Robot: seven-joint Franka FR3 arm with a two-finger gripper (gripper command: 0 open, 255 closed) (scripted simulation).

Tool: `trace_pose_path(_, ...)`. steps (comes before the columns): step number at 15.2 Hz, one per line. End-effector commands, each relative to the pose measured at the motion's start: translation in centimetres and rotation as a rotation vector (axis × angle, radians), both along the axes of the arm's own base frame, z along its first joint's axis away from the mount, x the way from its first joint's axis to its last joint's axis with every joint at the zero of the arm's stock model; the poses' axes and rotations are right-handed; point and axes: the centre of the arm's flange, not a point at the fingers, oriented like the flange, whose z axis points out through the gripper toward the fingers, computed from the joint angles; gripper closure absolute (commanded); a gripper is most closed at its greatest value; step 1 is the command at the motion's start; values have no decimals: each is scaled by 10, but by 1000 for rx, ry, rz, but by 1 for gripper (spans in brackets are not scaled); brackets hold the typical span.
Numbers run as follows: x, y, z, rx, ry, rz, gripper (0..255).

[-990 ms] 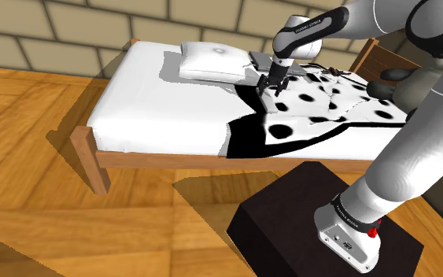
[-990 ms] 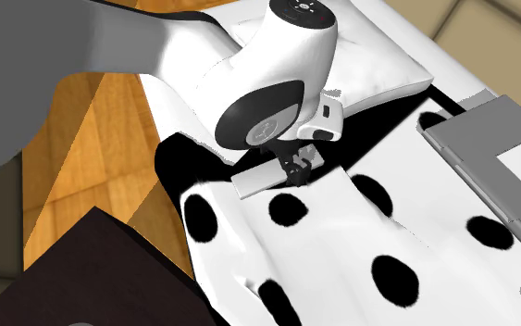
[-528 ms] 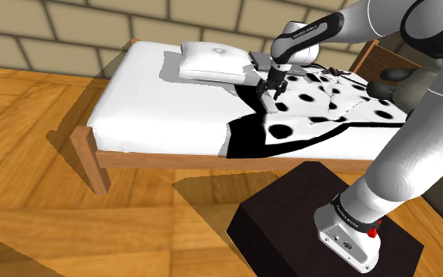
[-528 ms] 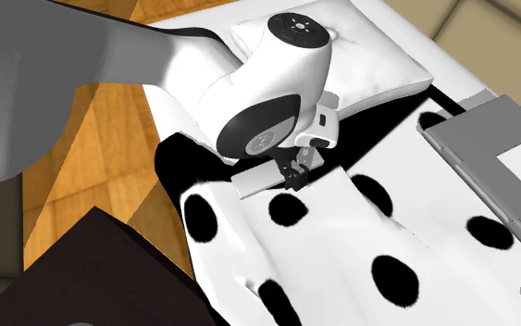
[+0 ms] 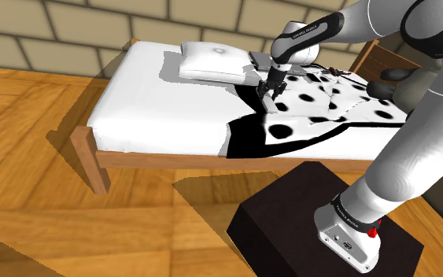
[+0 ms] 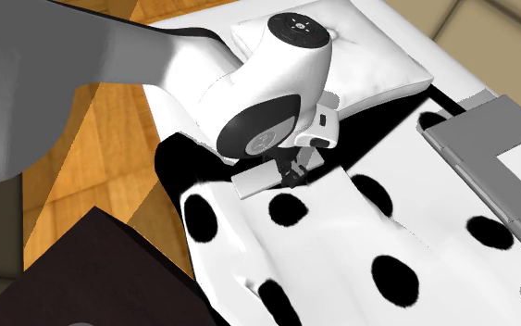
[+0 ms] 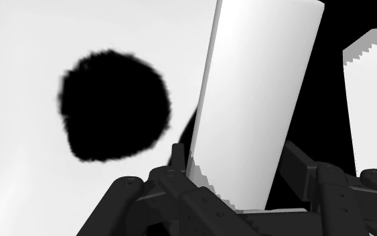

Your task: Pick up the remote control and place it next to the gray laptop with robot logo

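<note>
I find the tool (image 7: 242,196) open around the white remote control (image 7: 257,100), one black finger on each long side. The remote lies on the edge of the black-spotted blanket (image 6: 328,243) on the bed (image 5: 153,106). The gray laptop (image 6: 489,153) lies well apart on that blanket, towards the second exterior view's right.
</note>
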Motion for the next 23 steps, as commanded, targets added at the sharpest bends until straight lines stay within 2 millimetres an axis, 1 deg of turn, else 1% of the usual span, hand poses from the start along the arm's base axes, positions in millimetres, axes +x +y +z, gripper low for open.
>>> trace_pose_path(1,0,0,0,0,1,0,255)
trace_pose_path(5,0,0,0,0,0,0,255)
trace_pose_path(23,0,0,95,0,0,0,255)
